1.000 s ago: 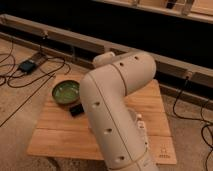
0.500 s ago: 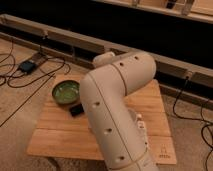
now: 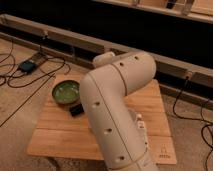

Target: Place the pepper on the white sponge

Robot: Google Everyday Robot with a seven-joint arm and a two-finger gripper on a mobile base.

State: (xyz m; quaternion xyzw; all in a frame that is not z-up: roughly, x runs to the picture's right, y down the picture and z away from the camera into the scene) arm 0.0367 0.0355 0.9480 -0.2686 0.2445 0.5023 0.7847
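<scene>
My big white arm fills the middle of the camera view and covers much of the wooden table. My gripper is not in view; it lies somewhere behind or below the arm. The pepper is hidden. The white sponge is not plainly visible either. A small whitish shape shows at the arm's right edge over the table, and I cannot tell what it is.
A green bowl stands at the table's left back. A flat black rectangular object lies just in front of it, by the arm. Cables and a small black box lie on the floor at left; more cables at right.
</scene>
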